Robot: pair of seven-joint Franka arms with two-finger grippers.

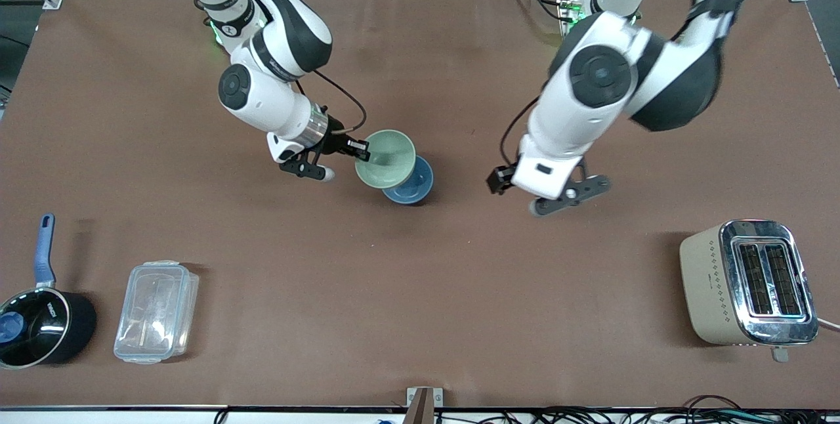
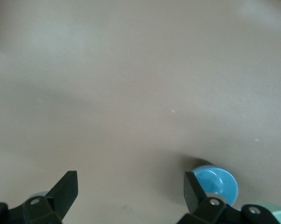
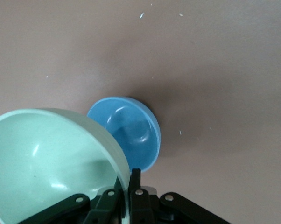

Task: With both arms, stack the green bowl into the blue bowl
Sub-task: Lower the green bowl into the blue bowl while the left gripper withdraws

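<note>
Green bowl (image 1: 386, 158) up in the air, tilted, rim pinched by right end effector (image 1: 357, 149), fingers closed on the rim edge; hanging over blue bowl (image 1: 412, 182) and partly covering it in front view. Right wrist view: green bowl (image 3: 52, 161) clamped at rim, blue bowl (image 3: 130, 130) on worktop below and apart from it. Blue bowl upright on brown worktop (image 1: 420, 293), near the middle. Left end effector (image 1: 561, 197) empty, fingers spread wide, hovering over bare worktop toward the left arm's end from the bowls; left wrist view shows both fingers (image 2: 63, 191) apart, blue bowl (image 2: 220, 184) just past one. Toaster (image 1: 748, 283) at left arm's end, nearer front camera. Clear plastic container (image 1: 156, 311) and black saucepan (image 1: 42, 325) with blue handle at right arm's end, side by side.
</note>
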